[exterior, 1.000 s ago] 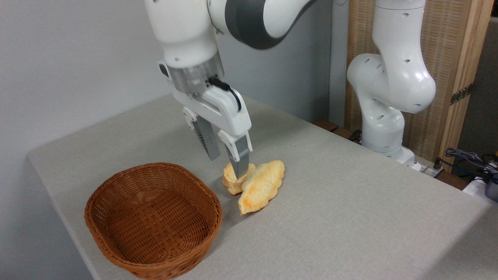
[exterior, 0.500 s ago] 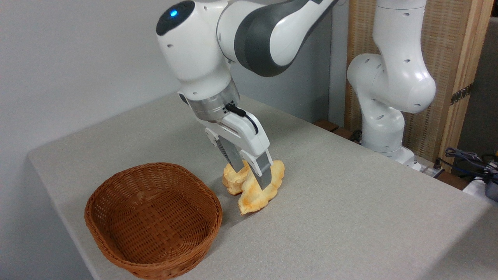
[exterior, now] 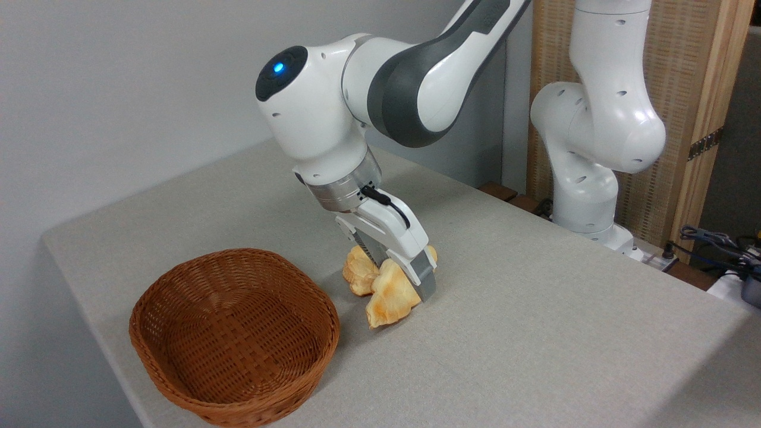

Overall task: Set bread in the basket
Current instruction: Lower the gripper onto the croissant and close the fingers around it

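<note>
The bread [exterior: 387,301], a pale yellow roll with toasted ridges, lies on the grey table just right of the basket [exterior: 178,279], a reddish-brown oval wicker one with nothing in it. My gripper [exterior: 399,283] is tilted low over the bread's middle and open, its jaws straddling the roll. The near finger [exterior: 424,280] stands against the bread's right side. The far finger sits between the bread and the small round bun [exterior: 359,277] and is mostly hidden. The bread still rests on the table.
The small bun touches the bread's left side. A white robot base column [exterior: 594,148] stands behind the table's right edge, with cables [exterior: 716,241] further right. The table's left corner [exterior: 50,238] lies behind the basket.
The arm has come down and to the right, from above the bun to around the bread. The fingers now reach almost to the table; the bread has shifted slightly.
</note>
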